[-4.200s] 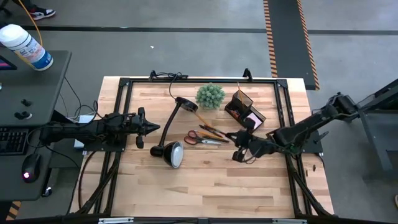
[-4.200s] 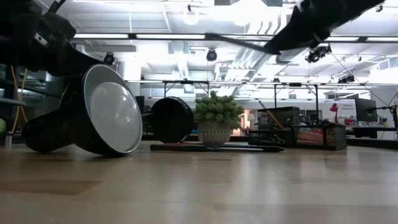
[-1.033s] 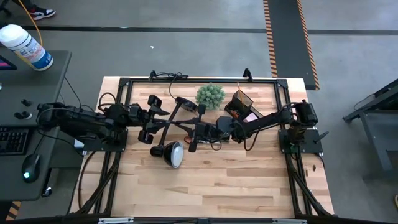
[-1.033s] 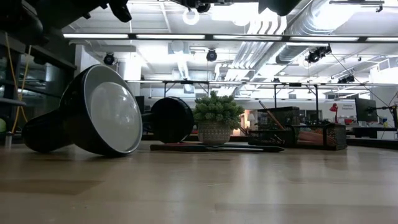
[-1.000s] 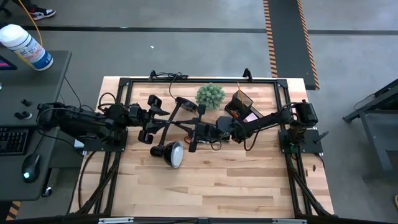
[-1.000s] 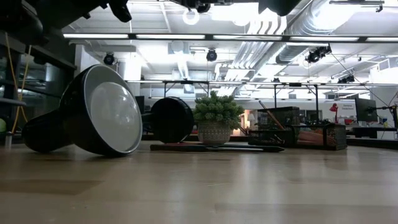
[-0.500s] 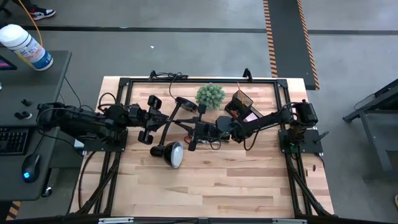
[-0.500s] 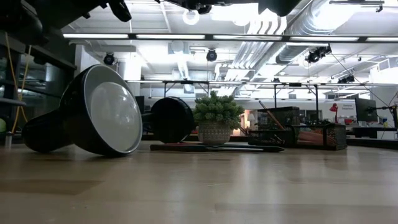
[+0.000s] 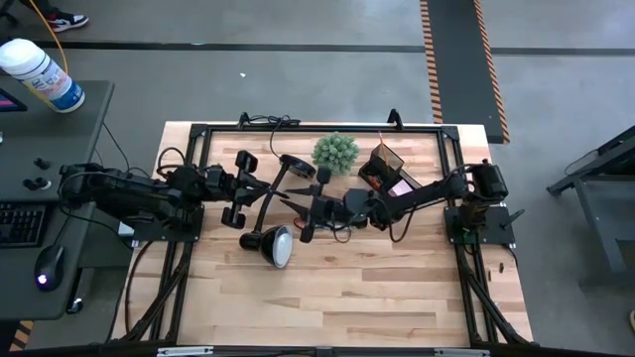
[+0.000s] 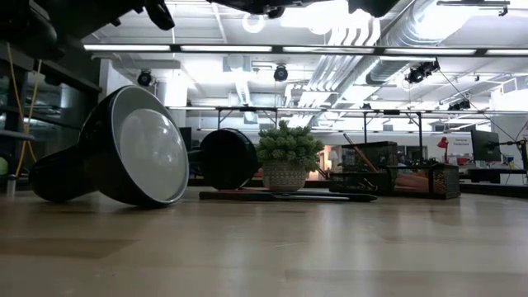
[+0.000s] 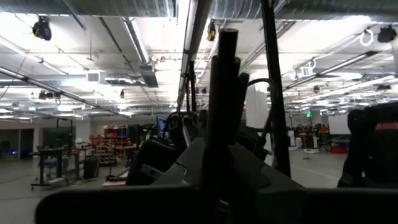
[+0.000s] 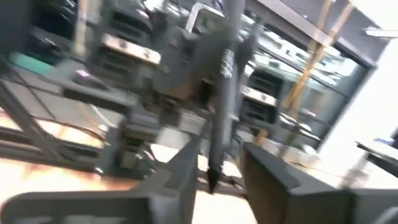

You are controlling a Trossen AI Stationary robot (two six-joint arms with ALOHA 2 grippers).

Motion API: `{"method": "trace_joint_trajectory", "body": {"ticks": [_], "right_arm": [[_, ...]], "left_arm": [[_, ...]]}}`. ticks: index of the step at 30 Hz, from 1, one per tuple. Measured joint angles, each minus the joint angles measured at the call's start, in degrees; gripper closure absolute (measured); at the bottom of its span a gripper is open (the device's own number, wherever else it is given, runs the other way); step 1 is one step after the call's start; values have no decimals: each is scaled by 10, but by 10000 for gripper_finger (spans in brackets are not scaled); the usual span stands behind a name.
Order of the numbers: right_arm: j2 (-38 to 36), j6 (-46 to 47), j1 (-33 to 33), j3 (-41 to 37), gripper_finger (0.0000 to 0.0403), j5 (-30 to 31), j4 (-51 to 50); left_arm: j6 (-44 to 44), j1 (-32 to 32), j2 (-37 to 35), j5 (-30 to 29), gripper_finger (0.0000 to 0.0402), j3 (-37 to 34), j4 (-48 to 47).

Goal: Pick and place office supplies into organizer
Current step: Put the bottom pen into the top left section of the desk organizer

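Observation:
Above the table's middle, beside the lamp's neck, my two grippers meet tip to tip. My left gripper [image 9: 260,190] reaches in from the left and is shut on a dark pen [image 11: 221,93]. My right gripper [image 9: 301,205] comes from the right and is open, its fingers [image 12: 186,168] on either side of the pen's pointed end [image 12: 212,179]. The dark organizer [image 9: 389,171] stands at the far right with a pink pad [image 9: 405,184] in it. More supplies [image 10: 289,195] lie flat on the table under the right arm. My left gripper pinches the dark pen's shaft [image 11: 219,163] between its two fingers, coming level from the table's left. The pen runs out past the fingers toward my right gripper and is clear of the table. My right gripper: whether its open fingers touch the pen's tip, I cannot tell.
A black gooseneck lamp lies tipped over, its head [image 9: 278,245] toward the near side and its base [image 9: 296,166] farther back. A round green plant [image 9: 335,152] stands at the far edge, next to the organizer. Bare wood stretches along the near half [image 9: 337,297].

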Motion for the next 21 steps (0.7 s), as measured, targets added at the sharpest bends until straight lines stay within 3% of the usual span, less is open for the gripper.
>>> {"method": "trace_joint_trajectory", "body": {"ticks": [7, 14, 18, 21], "right_arm": [[-27, -43, 52, 0, 190, 257, -78], [-56, 8, 128, 0, 182, 562, -218], [-57, 127, 165, -6, 193, 658, -336], [-57, 268, 181, -14, 199, 660, -432]], "left_arm": [[14, 0, 2, -5, 384, 0, -1], [29, 0, 27, -16, 381, 1, 5], [34, 0, 74, -10, 390, 27, 5], [34, 0, 119, 9, 386, 55, 3]]}}
